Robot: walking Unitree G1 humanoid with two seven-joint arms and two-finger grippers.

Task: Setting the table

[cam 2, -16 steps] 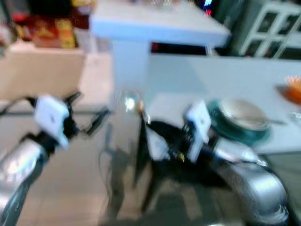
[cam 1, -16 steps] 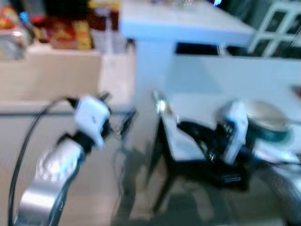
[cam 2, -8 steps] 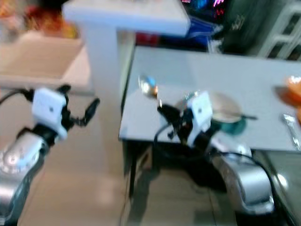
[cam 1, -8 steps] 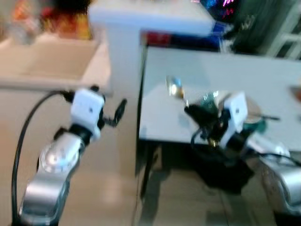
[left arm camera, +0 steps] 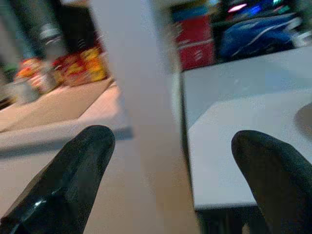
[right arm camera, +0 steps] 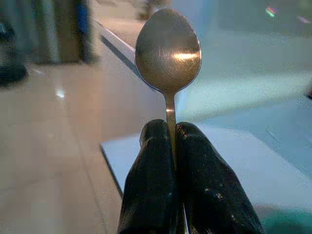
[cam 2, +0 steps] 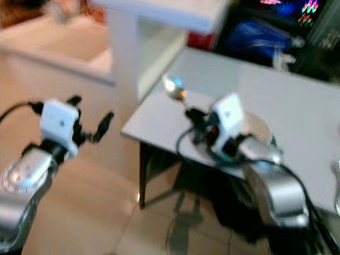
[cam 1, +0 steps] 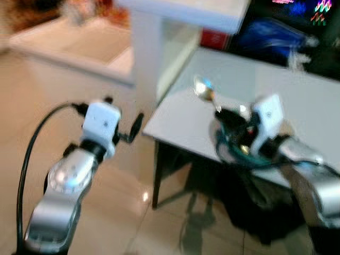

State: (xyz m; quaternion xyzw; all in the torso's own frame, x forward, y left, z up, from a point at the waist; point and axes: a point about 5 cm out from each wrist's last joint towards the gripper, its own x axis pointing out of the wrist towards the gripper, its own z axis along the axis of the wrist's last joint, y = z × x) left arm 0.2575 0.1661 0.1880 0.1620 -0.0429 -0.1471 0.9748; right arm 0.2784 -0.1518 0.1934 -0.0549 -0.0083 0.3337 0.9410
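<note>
the spoon [right arm camera: 168,48], pinched upright in the right gripper [right arm camera: 171,134] fingers, now hangs nearer the surface [cam 1: 186,114] corner as the view swings, ready for placing; left gripper [left arm camera: 170,161] fingers gape wide.

The pale grey, rectangular tabletop [cam 1: 175,119] stands on dark legs over a glossy beige tiled floor [cam 1: 122,212], its near corner pointing toward the camera. On it, close to the near edge, sits a teal-rimmed round plate [cam 2: 260,130] with a lighter centre, blurred and partly hidden by the right arm. A white square pillar [cam 1: 146,58] rises from the floor just beside the tabletop's corner.
</note>
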